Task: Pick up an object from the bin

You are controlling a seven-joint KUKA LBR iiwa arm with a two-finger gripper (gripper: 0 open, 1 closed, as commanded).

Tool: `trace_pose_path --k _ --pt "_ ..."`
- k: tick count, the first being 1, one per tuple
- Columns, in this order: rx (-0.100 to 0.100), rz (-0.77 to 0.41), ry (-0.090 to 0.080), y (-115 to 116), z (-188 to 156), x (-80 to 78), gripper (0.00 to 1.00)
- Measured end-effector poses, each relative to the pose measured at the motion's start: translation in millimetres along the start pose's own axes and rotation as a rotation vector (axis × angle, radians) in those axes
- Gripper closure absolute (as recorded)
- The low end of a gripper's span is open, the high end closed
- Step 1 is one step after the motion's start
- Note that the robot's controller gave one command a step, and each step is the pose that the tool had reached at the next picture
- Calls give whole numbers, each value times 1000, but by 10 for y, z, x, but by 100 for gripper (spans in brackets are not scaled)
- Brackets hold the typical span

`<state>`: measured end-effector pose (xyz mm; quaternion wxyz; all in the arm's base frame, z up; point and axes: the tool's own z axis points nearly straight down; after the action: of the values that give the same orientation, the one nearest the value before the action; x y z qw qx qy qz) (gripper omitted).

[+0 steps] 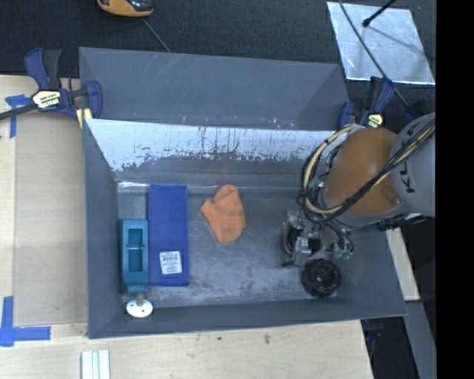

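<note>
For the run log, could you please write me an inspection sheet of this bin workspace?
Surface: grey metal bin, floor scuffed, back wall streaked.
Job's things: black round object front right; orange lump mid-bin; blue box with white label, left; teal block beside it; small white disc front left.
Clutter: nothing seen.
Grippers: gripper low at the bin's right, just behind the black round object; contact cannot be told.
Cables: yellow and black cables loop round the orange wrist cover.
Surroundings: yellow-black object beyond the bin's far wall.
</note>
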<state>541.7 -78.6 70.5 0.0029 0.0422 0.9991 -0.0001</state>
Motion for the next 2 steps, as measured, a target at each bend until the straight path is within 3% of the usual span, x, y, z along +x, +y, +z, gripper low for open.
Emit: trace_pose_path --k 2 --pt "0 0 0 0 1 1 100"
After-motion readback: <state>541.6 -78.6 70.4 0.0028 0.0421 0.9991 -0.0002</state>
